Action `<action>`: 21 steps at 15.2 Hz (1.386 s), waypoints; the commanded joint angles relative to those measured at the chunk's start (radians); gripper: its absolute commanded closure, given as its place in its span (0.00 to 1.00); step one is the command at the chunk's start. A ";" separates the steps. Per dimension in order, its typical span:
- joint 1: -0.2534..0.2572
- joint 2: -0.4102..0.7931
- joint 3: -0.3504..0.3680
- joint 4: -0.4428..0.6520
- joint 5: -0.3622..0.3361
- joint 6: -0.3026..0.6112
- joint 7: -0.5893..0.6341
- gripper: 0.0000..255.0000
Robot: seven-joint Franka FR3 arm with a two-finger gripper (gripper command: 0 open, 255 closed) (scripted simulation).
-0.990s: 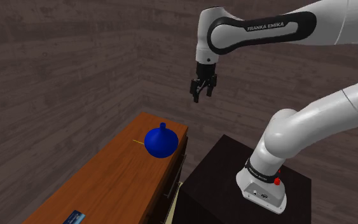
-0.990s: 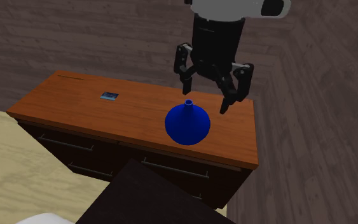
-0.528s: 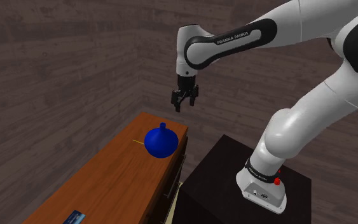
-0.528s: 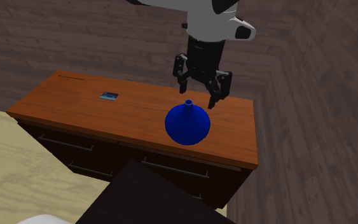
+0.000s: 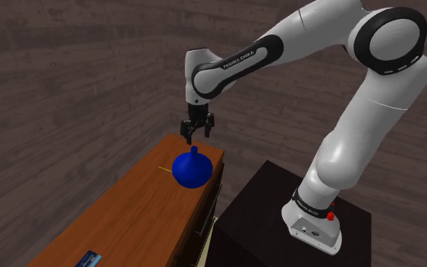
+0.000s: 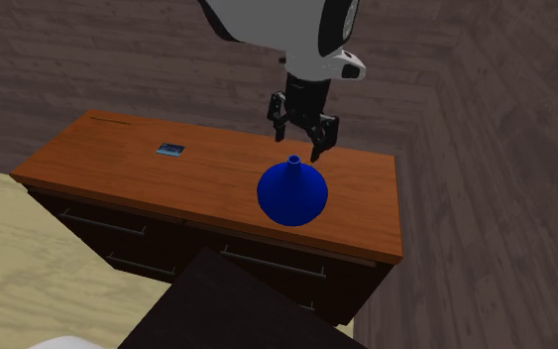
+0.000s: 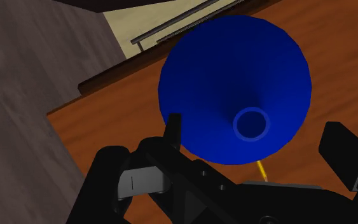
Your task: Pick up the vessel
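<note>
I have moved closer to the vase and come down. My end effector [image 5: 197,136] now hangs just above the narrow neck of the blue vase [image 5: 190,171]. The vase stands upright on the wooden dresser [image 5: 132,216], toward its end by the wall corner. My fingers are spread and touch nothing, and the wrist view shows the neck's mouth between them. I judge that a short descent and a squeeze remain.

We are observing a brown wooden dresser [image 6: 118,164] (drawers along its front) carrying a blue vessel [image 6: 292,194], a small card [image 6: 170,150] and a thin yellow stick [image 7: 262,170].
</note>
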 commanded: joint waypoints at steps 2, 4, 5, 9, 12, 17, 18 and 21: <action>0.006 0.059 0.007 0.015 -0.002 0.043 0.014 0.00; 0.006 0.075 0.007 0.004 -0.005 0.070 0.014 0.00; 0.006 0.084 0.007 -0.001 -0.006 0.083 0.015 0.00; 0.007 0.115 0.007 -0.018 -0.010 0.131 0.016 0.00; 0.008 0.116 0.008 -0.016 -0.011 0.131 0.018 1.00; 0.008 0.116 0.008 -0.016 -0.010 0.130 0.018 1.00; 0.008 0.116 0.008 -0.016 -0.011 0.130 0.018 1.00; 0.007 0.106 0.007 -0.013 -0.009 0.118 0.016 1.00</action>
